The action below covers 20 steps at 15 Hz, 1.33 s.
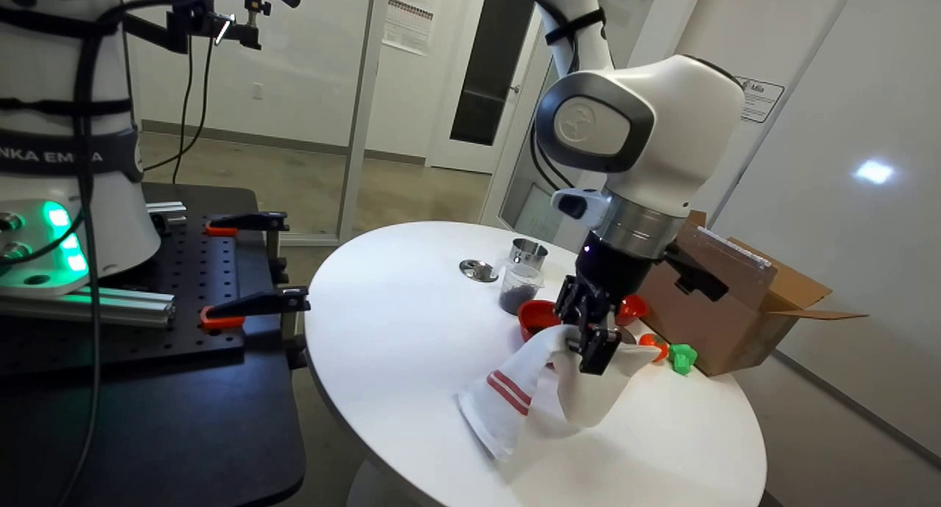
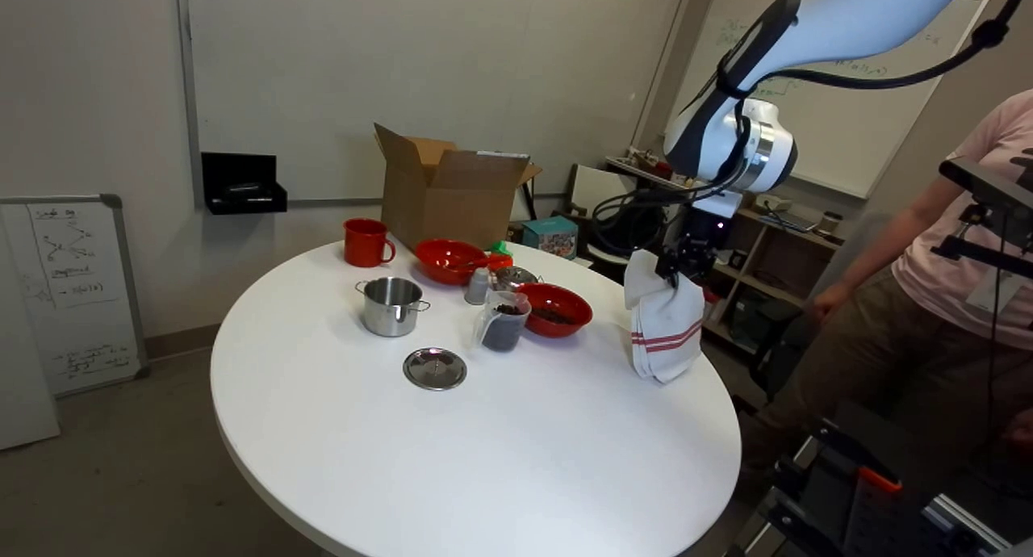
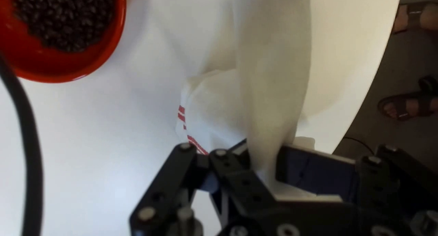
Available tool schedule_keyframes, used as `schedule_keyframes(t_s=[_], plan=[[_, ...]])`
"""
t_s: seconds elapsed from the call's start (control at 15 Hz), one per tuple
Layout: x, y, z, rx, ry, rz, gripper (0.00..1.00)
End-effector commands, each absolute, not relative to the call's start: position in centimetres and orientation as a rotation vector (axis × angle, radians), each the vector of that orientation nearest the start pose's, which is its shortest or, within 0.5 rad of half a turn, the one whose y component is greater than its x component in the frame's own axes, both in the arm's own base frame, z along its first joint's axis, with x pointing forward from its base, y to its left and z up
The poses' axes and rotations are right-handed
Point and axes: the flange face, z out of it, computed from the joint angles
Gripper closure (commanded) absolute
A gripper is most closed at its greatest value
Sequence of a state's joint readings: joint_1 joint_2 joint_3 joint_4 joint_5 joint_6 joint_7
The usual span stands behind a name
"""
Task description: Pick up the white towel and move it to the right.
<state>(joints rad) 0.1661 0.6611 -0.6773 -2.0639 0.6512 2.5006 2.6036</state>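
Observation:
The white towel with red stripes hangs in folds from my gripper. Its lower end is at or close to the white round table's surface; contact is hard to tell. In an exterior view the towel hangs near the table's right edge, below the gripper. In the wrist view the towel is pinched between the two fingers of the gripper, and a fold rises toward the camera's top edge. The fingers are shut on the cloth.
A red bowl of dark beans stands beside the towel. A clear pitcher, steel lid, steel pot, second red bowl, red mug and cardboard box share the table. A person stands beyond the edge.

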Motion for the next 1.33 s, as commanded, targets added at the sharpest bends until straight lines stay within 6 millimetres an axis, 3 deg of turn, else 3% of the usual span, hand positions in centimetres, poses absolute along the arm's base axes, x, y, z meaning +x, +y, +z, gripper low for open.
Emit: schedule_keyframes(t_s=[0.0, 0.13, 0.2, 0.8, 0.87, 1.0, 1.27], plan=[[51.4, -28.6, 15.7, 0.716, 3.075, 0.014, 1.00], [51.8, -28.0, 14.8, 0.716, 3.103, 0.100, 1.00], [50.9, -28.0, 15.2, 0.696, 3.102, 0.039, 1.00], [51.3, -27.8, 14.8, 0.699, 3.114, 0.071, 1.00], [51.3, -27.9, 14.8, 0.703, 3.111, 0.073, 0.75], [51.2, -28.0, 14.8, 0.704, 3.113, 0.070, 0.68], [51.2, -28.0, 14.9, 0.699, 3.115, 0.065, 0.39]])
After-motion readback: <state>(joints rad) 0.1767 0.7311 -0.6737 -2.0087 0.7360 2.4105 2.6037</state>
